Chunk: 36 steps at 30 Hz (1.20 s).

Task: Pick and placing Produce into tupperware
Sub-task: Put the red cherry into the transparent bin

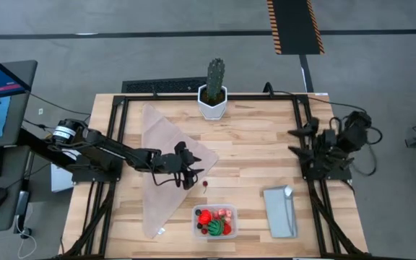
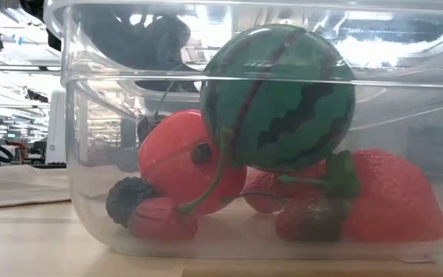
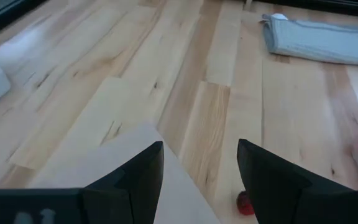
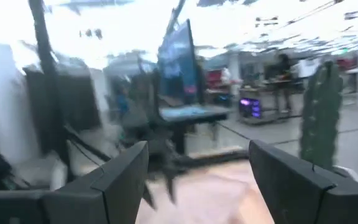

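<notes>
Now your left gripper (image 1: 191,178), fingers spread, hangs beside a loose cherry (image 1: 205,184); the tupperware (image 1: 215,222) lies long axis left-right; your right gripper (image 1: 300,141) is moving, fingers spread.

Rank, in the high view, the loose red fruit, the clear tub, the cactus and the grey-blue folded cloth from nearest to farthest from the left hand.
From the left hand:
1. Loose red fruit, just beside it.
2. Clear tub, near the table's front edge.
3. Cactus, at the back edge.
4. Grey-blue folded cloth, on the right side.
</notes>
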Motion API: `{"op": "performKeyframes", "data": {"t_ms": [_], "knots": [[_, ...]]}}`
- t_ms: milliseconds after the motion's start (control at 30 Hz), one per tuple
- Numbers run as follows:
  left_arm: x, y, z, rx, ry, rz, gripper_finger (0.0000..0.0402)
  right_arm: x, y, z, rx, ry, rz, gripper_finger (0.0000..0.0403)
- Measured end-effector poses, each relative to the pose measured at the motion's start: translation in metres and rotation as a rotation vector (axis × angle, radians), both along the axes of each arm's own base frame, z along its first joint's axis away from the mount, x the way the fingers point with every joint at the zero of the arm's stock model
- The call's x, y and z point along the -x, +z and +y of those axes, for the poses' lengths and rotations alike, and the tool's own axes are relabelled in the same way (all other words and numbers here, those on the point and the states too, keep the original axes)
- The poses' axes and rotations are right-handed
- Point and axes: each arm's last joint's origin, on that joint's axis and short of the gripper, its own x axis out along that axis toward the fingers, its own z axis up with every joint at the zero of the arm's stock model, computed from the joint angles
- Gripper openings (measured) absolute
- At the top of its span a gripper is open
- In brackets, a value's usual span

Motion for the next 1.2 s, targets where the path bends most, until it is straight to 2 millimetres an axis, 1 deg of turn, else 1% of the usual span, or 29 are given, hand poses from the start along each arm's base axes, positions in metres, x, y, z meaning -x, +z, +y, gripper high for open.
{"op": "performKeyframes", "data": {"t_ms": [67, 200, 300, 400, 467, 633, 700, 767, 867, 1033, 1100, 1200], "knots": [[0.0, 0.0, 0.0, 0.008, 0.004, -0.001, 0.0194, -0.006, -0.011, 0.002, 0.053, -0.037, 0.074, 0.0302], [0.0, 0.0, 0.0, 0.011, 0.004, -0.001, 0.0194, -0.004, -0.013, -0.006, -0.031, -0.083, 0.044, 0.0302], [-0.001, 0.001, 0.0, 0.013, 0.005, -0.014, 0.0194, -0.014, -0.035, -0.007, -0.002, -0.171, 0.121, 0.0302], [-0.002, 0.003, 0.0, 0.004, -0.002, -0.033, 0.0194, -0.019, -0.044, -0.011, -0.035, -0.218, 0.105, 0.0302], [-0.002, 0.004, 0.0, 0.002, -0.004, -0.041, 0.0194, -0.023, -0.056, -0.014, -0.03, -0.27, 0.15, 0.0302], [-0.002, 0.004, 0.0, 0.033, 0.014, -0.055, 0.0194, -0.028, -0.071, -0.022, -0.061, -0.374, 0.173, 0.0302], [-0.002, 0.004, 0.0, 0.036, 0.016, -0.055, 0.0194, -0.028, -0.073, -0.024, -0.066, -0.404, 0.172, 0.0302], [-0.002, 0.003, 0.0, 0.026, 0.012, -0.041, 0.0194, -0.028, -0.076, -0.026, -0.109, -0.428, 0.181, 0.0302], [0.001, -0.002, 0.001, 0.01, 0.01, 0.026, 0.0194, -0.028, -0.082, -0.029, -0.161, -0.452, 0.211, 0.0302], [0.007, -0.012, 0.004, -0.01, 0.08, 0.121, 0.0194, -0.028, -0.087, -0.03, -0.133, -0.472, 0.265, 0.0302], [0.007, -0.014, 0.004, 0.02, 0.113, 0.126, 0.0194, -0.028, -0.087, -0.03, -0.133, -0.471, 0.265, 0.0302], [0.004, -0.01, -0.001, 0.042, 0.072, 0.08, 0.0194, -0.028, -0.087, -0.03, -0.132, -0.472, 0.265, 0.0302]]}}
